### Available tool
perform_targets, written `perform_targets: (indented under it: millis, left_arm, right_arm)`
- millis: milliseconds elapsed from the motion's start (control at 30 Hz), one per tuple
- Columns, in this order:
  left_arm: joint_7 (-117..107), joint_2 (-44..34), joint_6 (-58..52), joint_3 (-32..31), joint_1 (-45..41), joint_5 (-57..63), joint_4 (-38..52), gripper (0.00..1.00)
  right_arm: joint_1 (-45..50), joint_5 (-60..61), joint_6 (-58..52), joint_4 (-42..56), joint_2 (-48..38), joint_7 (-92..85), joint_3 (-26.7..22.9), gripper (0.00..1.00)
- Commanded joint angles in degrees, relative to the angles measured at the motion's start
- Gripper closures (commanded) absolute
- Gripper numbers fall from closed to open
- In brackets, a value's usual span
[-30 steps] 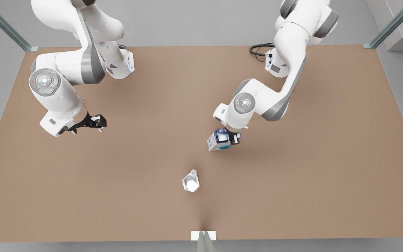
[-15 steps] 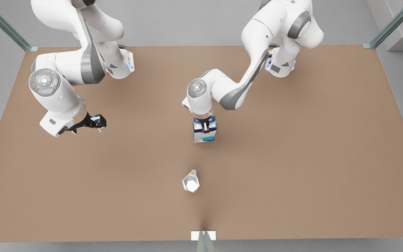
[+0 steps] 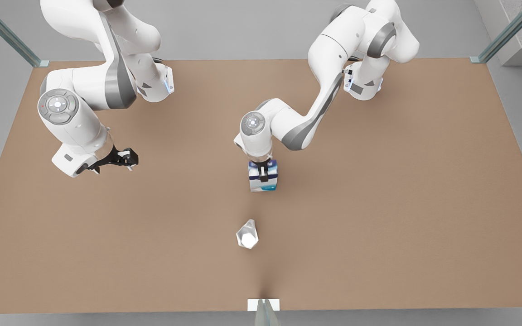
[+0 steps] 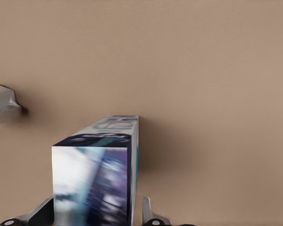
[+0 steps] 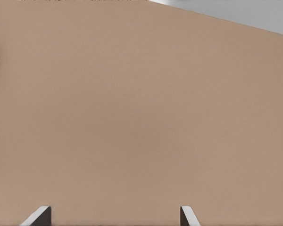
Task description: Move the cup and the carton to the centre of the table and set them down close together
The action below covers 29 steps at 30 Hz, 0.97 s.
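Observation:
The carton (image 3: 263,180), white and dark blue with a teal patch, stands upright near the middle of the brown table (image 3: 379,203). My left gripper (image 3: 263,173), on the arm at the front view's right, is shut on it from above. In the left wrist view the carton (image 4: 96,179) sits between the fingers (image 4: 146,209), with the cup (image 4: 2,103) at the picture's edge. The pale faceted cup (image 3: 247,234) rests alone on the table, a short way nearer the front edge than the carton. My right gripper (image 3: 127,159) waits open above the table at the front view's left; its view shows spread fingertips (image 5: 186,214).
Both arm bases stand along the table's far edge. A white bracket (image 3: 263,304) sits at the middle of the near edge. Glass posts (image 3: 505,31) rise at the far corners. Bare tabletop lies around the cup and the carton.
The left arm swung the carton from the front view's right towards the table's middle, turned it upright, then brought it slightly lower. The cup and the right arm stayed put.

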Motion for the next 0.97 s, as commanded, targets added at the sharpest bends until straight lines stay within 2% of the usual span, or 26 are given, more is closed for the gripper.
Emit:
perform_targets:
  millis: [0, 133, 267, 333, 367, 400, 433, 467, 500, 567, 667, 733, 833, 933]
  left_arm:
    - [0.0, 0.0, 0.0, 0.0, 0.1, -0.2, 0.0, 0.00]
    - [0.1, -0.6, -0.7, 0.0, 0.9, -0.8, 1.6, 0.00]
    - [5.5, -9.3, -4.6, 1.1, 5.9, -6.2, 1.6, 0.00]
    - [3.2, -11.6, -6.2, 2.7, 14.1, -6.2, 1.9, 0.00]
    - [-1.0, -11.7, -6.1, 2.0, 23.3, -13.1, 1.8, 0.00]
    - [-7.3, -11.7, -6.7, 3.0, 28.5, -15.4, 1.7, 0.00]
    - [-14.4, -11.8, -11.2, 3.0, 33.9, -15.4, 1.7, 0.00]
    - [-25.7, -13.5, -14.8, 3.3, 35.6, -14.4, 0.8, 0.00]
    - [-40.2, -15.7, -18.6, -0.3, 39.2, -2.0, 0.4, 0.00]
    - [-53.4, -15.9, -19.0, -14.5, 50.0, 9.4, 0.9, 0.00]
    - [-53.5, -18.4, -19.0, -13.7, 52.1, 9.1, -0.3, 0.00]
    - [-51.2, -25.9, -11.2, -11.2, 51.6, 8.0, -12.0, 0.00]
    - [-37.4, -27.4, -17.2, -2.2, 48.3, 0.2, -10.8, 0.00]
    - [-45.6, -27.3, -19.5, -2.5, 47.9, 0.4, -10.1, 0.00]
  right_arm:
    - [0.0, 0.0, 0.0, 0.0, 0.0, 0.0, 0.0, 0.00]
    - [0.0, 0.0, -0.1, 0.0, 0.0, 0.8, 0.0, 0.00]
    - [0.4, -0.1, -0.2, 0.0, 0.0, 3.3, 0.0, 0.00]
    - [0.4, 0.0, -0.2, 0.0, 0.0, 3.3, 0.0, 0.00]
    - [0.4, -0.1, -0.3, 0.0, 0.0, 3.3, 0.0, 0.00]
    - [0.4, 0.0, -0.3, 0.0, 0.0, 3.3, 0.0, 0.00]
    - [0.4, 0.0, -0.2, 0.0, 0.0, 3.3, 0.0, 0.00]
    - [0.4, 0.0, -0.2, 0.0, 0.0, 3.3, 0.0, 0.00]
    - [0.4, 0.0, -0.2, 0.0, 0.0, 3.3, 0.0, 0.00]
    - [0.4, 0.0, -0.2, 0.0, 0.0, 3.3, 0.0, 0.00]
    - [0.3, 0.0, -0.1, 0.0, 0.0, 3.3, 0.0, 0.00]
    - [0.2, 0.0, -0.3, 0.0, 0.0, 3.3, 0.0, 0.00]
    - [0.2, 0.0, -0.4, 0.0, -0.1, 3.3, 0.0, 0.00]
    - [0.3, 0.0, -0.2, 0.0, -0.1, 3.3, 0.0, 0.00]
